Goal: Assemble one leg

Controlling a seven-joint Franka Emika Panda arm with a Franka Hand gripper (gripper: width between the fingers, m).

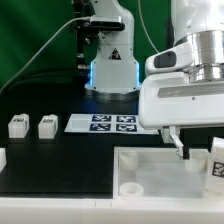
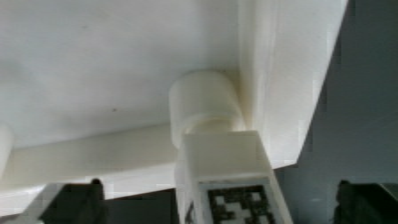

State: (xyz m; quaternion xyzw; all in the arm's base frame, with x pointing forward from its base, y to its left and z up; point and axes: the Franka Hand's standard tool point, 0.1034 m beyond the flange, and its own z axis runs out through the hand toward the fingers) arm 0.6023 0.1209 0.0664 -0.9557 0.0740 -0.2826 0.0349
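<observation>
1. Leg (image 1: 215, 160): it stands upright at the corner of the white tray-like part (image 1: 150, 172), on the exterior view's right, with its tag face showing. In the wrist view its far end runs up to a round corner socket (image 2: 203, 98). Whether it is seated there cannot be told.
2. Fingers (image 2: 75, 205): they are spread, with one dark pad on each side of the leg and a clear gap on both sides. Nothing is pinched.
3. Governing relation: the leg lies about midway between the pads. Its long axis runs along the direction the fingers point, so it crosses their line of closing. Closing would probably take it across its width, and little sideways correction seems needed.
4. Surroundings: two spare legs (image 1: 46, 125) rest on the black desk (image 1: 60, 155), close side by side on the exterior view's left. The marker board (image 1: 112, 123) lies between them and the arm's hand.
</observation>
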